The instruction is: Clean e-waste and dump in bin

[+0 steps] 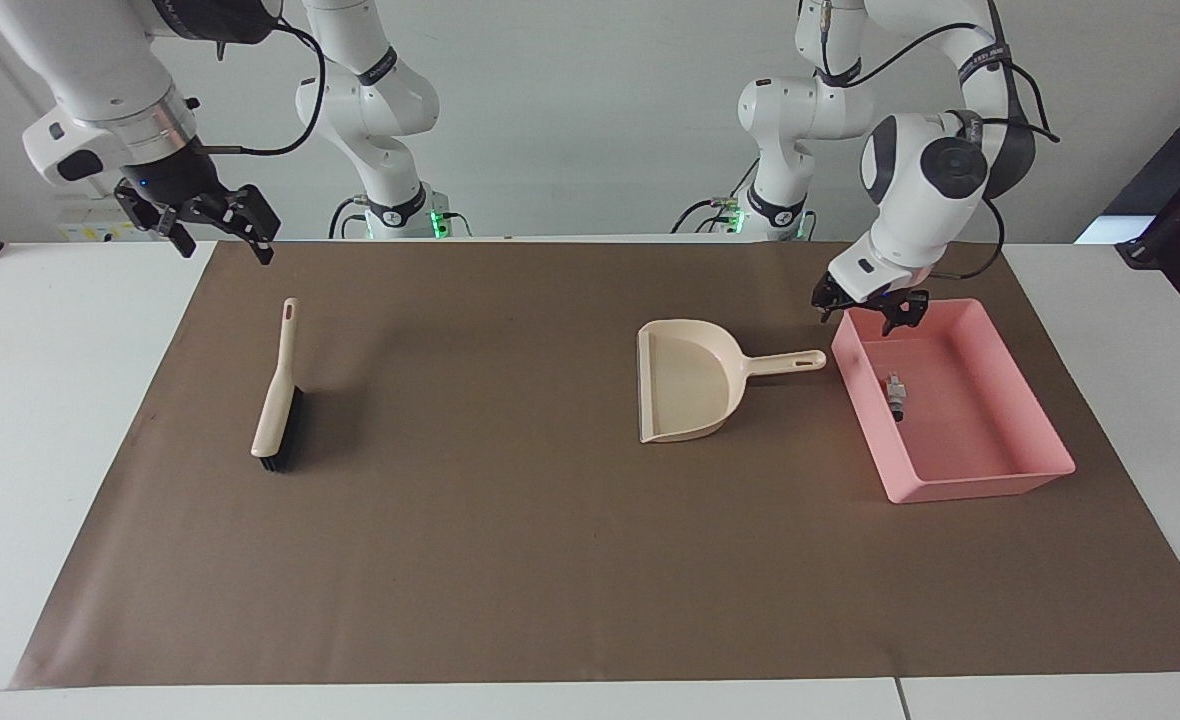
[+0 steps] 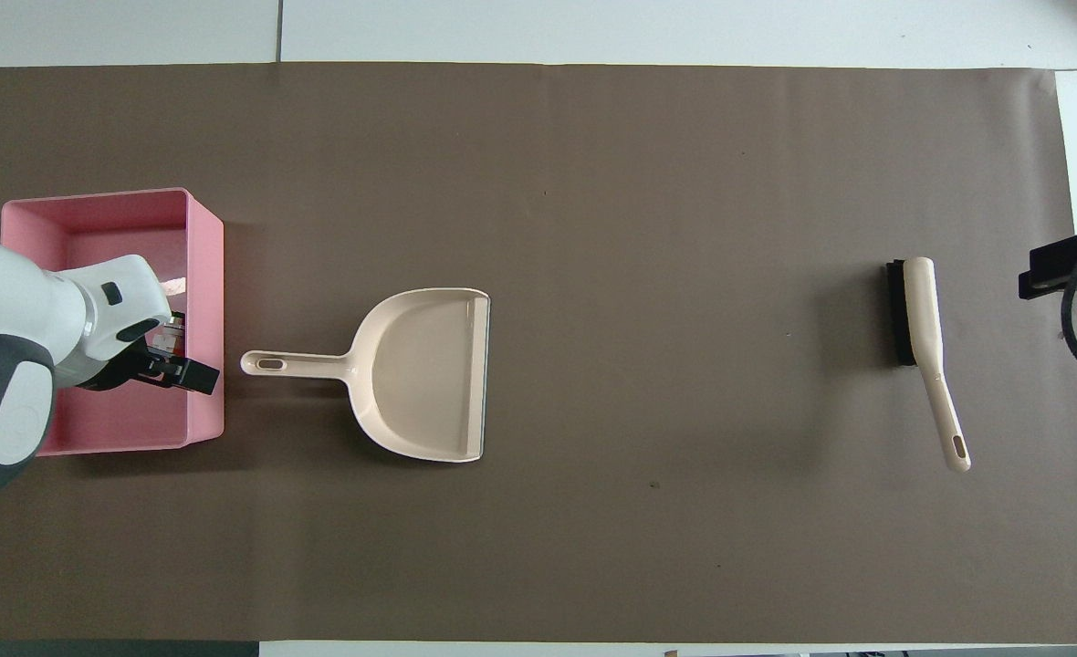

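Observation:
The e-waste (image 1: 895, 390), a few tiny bits, lies inside the pink bin (image 1: 980, 486) at the left arm's end of the table. In the overhead view the bin (image 2: 206, 274) is partly covered by the left arm and the bits are hidden. My left gripper (image 1: 862, 308) is open and empty, raised over the bin's rim nearest the robots; it also shows in the overhead view (image 2: 173, 367). My right gripper (image 1: 220, 236) is open and empty, raised over the mat's corner at the right arm's end, and waits there (image 2: 1063, 274).
A beige dustpan (image 1: 685, 385) (image 2: 429, 374) lies flat on the brown mat (image 1: 500, 560) beside the bin, its handle pointing at the bin. A beige brush with black bristles (image 1: 278, 400) lies at the right arm's end (image 2: 920, 319).

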`<state>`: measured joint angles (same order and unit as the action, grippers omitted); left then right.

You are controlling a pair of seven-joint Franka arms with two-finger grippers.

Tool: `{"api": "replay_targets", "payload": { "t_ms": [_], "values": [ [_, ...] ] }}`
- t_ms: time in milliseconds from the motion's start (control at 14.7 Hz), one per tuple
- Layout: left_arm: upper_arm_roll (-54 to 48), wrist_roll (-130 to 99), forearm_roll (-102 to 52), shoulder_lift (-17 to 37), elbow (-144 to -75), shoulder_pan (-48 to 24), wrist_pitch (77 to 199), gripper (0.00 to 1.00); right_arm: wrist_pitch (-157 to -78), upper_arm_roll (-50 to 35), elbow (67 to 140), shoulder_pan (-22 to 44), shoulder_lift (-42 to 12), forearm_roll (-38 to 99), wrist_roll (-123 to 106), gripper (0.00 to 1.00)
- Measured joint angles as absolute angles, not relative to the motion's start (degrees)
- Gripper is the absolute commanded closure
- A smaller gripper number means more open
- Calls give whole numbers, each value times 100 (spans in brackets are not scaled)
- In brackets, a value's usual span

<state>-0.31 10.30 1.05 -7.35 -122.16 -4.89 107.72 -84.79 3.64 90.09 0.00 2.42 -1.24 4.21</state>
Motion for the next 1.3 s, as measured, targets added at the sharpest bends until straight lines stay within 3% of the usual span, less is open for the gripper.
{"api": "replay_targets", "payload": {
  "t_ms": [477, 818, 1295],
  "values": [
    [-20, 723, -34, -693, -10339, -5, 9272, 2, -8476, 212, 9011, -50, 242, -124, 472, 0],
    [-25, 664, -55, -279, -9099, 121, 8519, 2, -8466, 367, 9026, 38, 243, -124, 483, 0],
    [-64, 367, -105, -25, -8830, 118, 8211, 2, -8461, 366, 9026, 68, 247, -124, 483, 0]
  ]
}}
